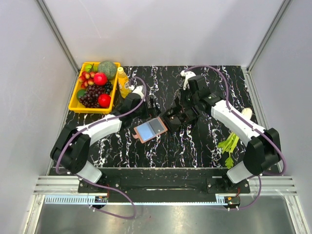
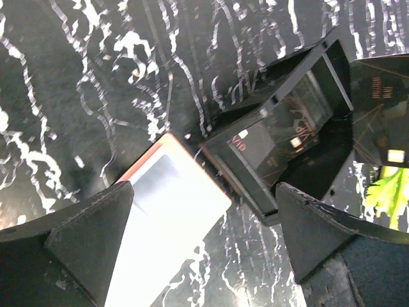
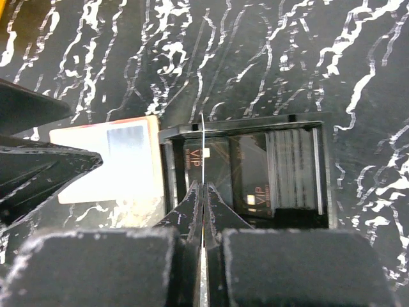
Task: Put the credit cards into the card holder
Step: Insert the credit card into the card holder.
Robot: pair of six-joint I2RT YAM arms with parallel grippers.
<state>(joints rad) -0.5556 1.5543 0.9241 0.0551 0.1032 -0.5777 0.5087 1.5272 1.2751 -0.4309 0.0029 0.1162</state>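
The tan-brown card holder (image 1: 150, 129) lies flat mid-table, with a pale bluish card face on top of it. It also shows in the left wrist view (image 2: 167, 211) and the right wrist view (image 3: 108, 165). To its right stands a black open box (image 1: 176, 117) with dark glossy VIP credit cards (image 3: 252, 176) inside. My right gripper (image 3: 203, 192) is shut on one thin card (image 3: 202, 144), seen edge-on, held over the box's left end. My left gripper (image 2: 204, 240) is open and empty, hovering above the holder's far corner and the box's edge (image 2: 281, 134).
A yellow tray of fruit (image 1: 77, 100) and a yellow bottle (image 1: 123, 81) stand at the back left. A green celery stalk (image 1: 231, 144) lies right of the box, beside the right arm. Grey walls enclose the table on three sides.
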